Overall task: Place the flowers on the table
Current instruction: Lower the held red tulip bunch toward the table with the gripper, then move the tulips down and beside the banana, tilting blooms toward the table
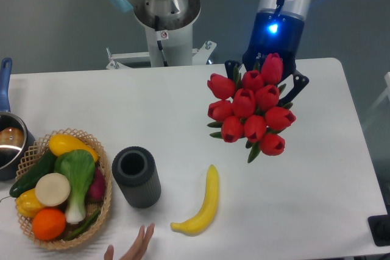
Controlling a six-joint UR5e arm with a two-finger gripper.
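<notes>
The flowers (251,109), a bunch of red tulip buds with green leaves, hang in the air over the right half of the white table (329,168). The buds point toward the camera and hide the stems. My gripper (266,71) sits right behind and above the bunch, with its dark fingers showing on either side of it at left (231,68) and right (298,83). It is shut on the flowers. Its fingertips are hidden behind the buds.
A yellow banana (203,204) lies at front centre. A dark grey cylinder vase (136,176) stands left of it. A wicker basket (105,202) of vegetables and a pot (11,141) are at the left. A human hand (131,248) shows at the bottom edge.
</notes>
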